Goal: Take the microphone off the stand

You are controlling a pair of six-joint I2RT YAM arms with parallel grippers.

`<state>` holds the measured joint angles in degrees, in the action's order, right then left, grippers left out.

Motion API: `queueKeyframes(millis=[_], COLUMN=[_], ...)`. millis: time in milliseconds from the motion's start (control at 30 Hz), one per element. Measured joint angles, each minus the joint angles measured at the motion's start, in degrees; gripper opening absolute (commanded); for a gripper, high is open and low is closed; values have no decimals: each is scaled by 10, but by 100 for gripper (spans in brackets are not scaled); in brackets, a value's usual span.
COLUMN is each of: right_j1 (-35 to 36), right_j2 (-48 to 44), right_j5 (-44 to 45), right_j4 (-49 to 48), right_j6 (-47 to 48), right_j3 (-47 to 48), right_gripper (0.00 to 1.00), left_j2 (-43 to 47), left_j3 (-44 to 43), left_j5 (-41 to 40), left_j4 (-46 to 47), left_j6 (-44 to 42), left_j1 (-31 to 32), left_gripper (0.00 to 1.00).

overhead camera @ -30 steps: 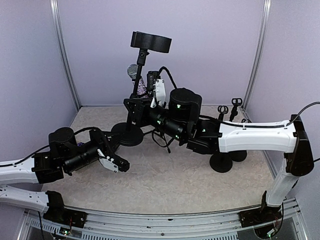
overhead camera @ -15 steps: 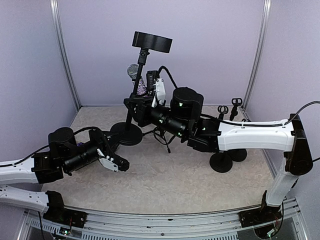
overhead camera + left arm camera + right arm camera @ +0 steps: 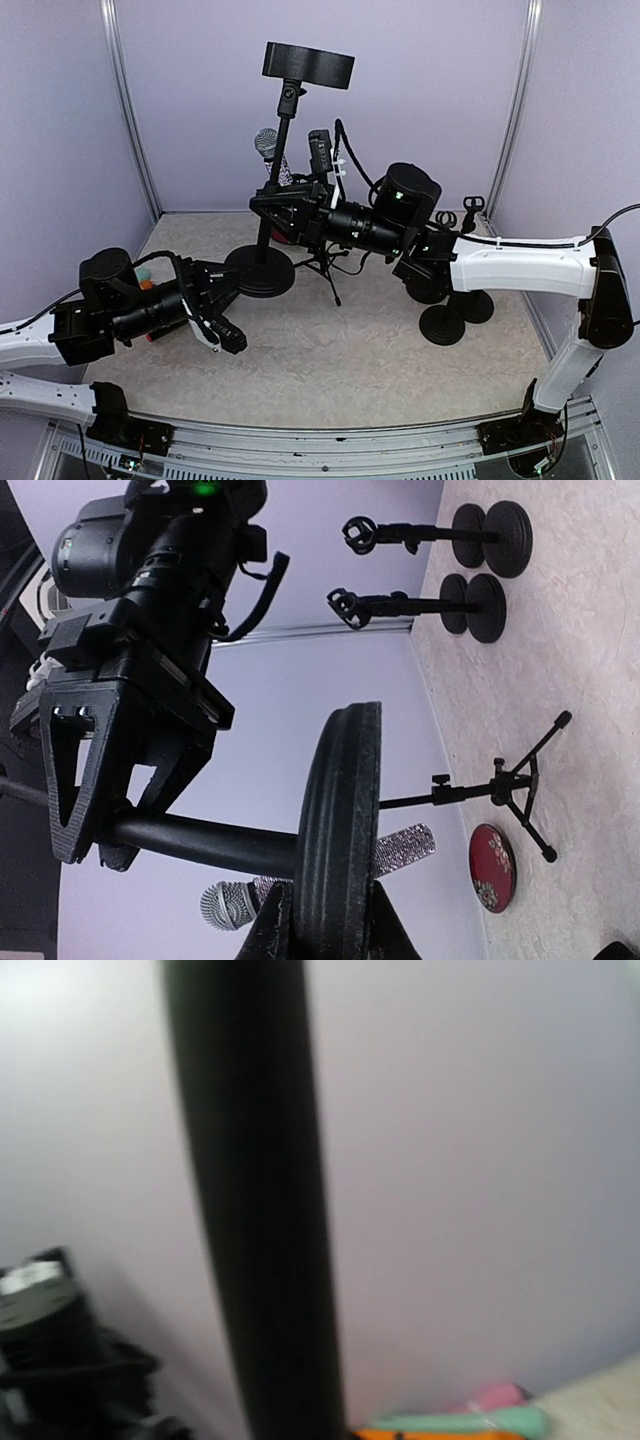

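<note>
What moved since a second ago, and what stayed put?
The right claw on the stand's pole rose, and the tall stand with it. The left claw pulled back a bit toward its base. The microphone and the four small stands stayed.

Right wrist view is blurred; the stand pole [image 3: 255,1200] hides its end effector.

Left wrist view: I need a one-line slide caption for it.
Right tool straddles the stand pole above its round base; microphone behind, four empty stands beyond.
</note>
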<state>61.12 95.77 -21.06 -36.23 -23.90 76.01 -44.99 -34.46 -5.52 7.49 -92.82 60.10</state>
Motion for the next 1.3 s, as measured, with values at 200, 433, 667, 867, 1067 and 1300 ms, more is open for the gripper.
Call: queueKeyframes(millis=[200, 433, 667, 867, 1067, 1300], right_j1=[-11, -12, -10, 18, 56, 86], right_j2=[2, 18, -6, -108, -151, -99], right_j5=[-129, -274, -224, 28, 219, 318], right_j4=[-65, -141, -32, 66, 92, 182], right_j6=[-42, -113, -69, -19, 31, 55], right_j3=[4, 27, 31, -53, -80, -5], right_gripper=[0, 0, 73, 87, 81, 69], left_j2=[-1, -3, -14, -35, -42, -42], left_j3=[-16, -21, -21, -19, -16, -13], left_j5=[57, 125, 108, 43, 2, -8], left_j4=[4, 27, 31, 35, 34, 37], left_j6=[12, 14, 15, 13, 13, 10], left_j1=[10, 23, 19, 6, -1, -1], left_gripper=[0, 0, 0, 0, 0, 0])
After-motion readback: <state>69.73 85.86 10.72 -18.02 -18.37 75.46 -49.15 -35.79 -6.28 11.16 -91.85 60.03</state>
